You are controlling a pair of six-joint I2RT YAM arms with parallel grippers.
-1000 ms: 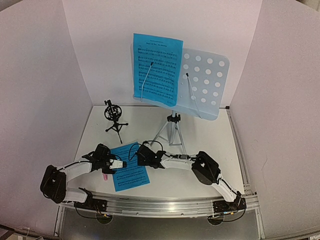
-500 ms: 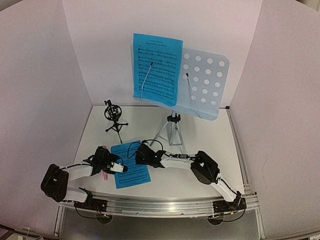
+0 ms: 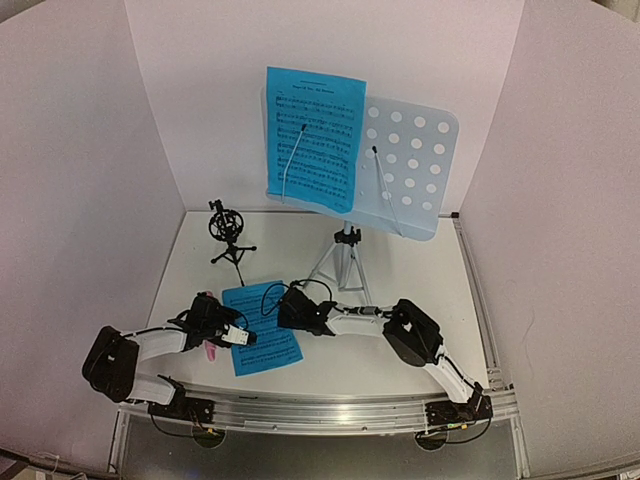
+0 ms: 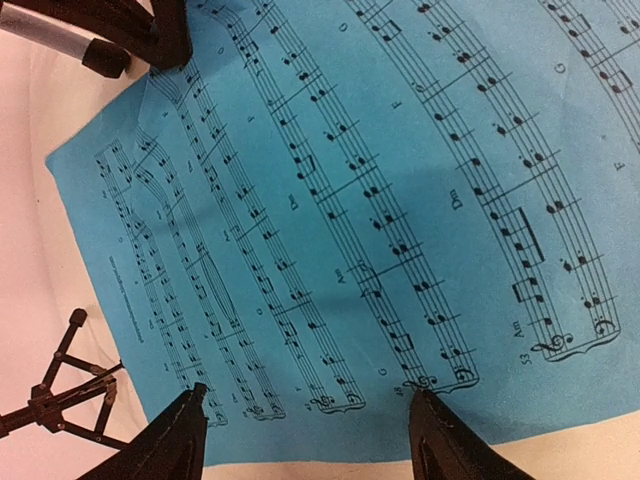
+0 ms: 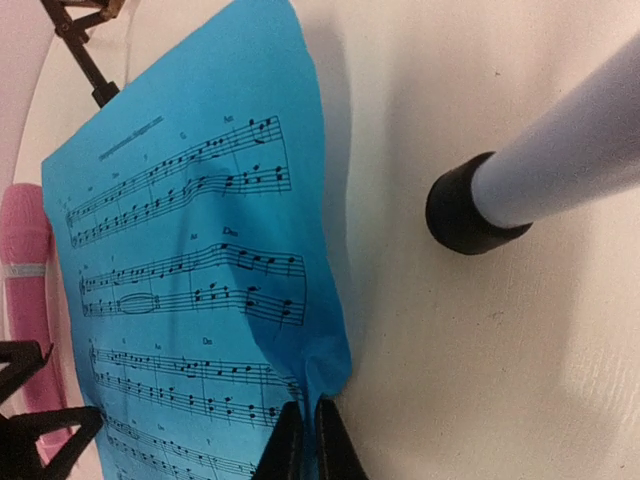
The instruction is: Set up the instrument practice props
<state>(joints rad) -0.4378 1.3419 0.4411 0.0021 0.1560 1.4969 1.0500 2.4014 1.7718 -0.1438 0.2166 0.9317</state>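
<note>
A pale-blue perforated music-stand desk point(image 3: 412, 165) stands on silver tripod legs point(image 3: 345, 265) at the back, with one blue sheet-music page point(image 3: 314, 135) clipped on its left half. A second blue page point(image 3: 266, 346) lies on the table in front. My right gripper point(image 5: 305, 408) is shut on that page's point(image 5: 190, 250) right edge, which puckers up between its fingers. My left gripper point(image 4: 305, 395) hangs open just over the page's point(image 4: 350, 180) opposite edge, holding nothing. The pink microphone point(image 5: 25, 290) lies along the page's left side, mostly under my left arm point(image 3: 160, 340). The small black tripod mic mount point(image 3: 228, 236) stands empty at the back left.
One black-capped stand foot point(image 5: 465, 205) rests on the table close to the right of the pinched page edge. Another stand foot point(image 4: 100, 45) shows near the page's corner. White walls enclose the table point(image 3: 420, 290) on three sides, and a metal rail point(image 3: 320, 410) runs along the front.
My right gripper has closed on the page's right edge, bunching the paper. The left gripper has shifted slightly over the page and stays open.
</note>
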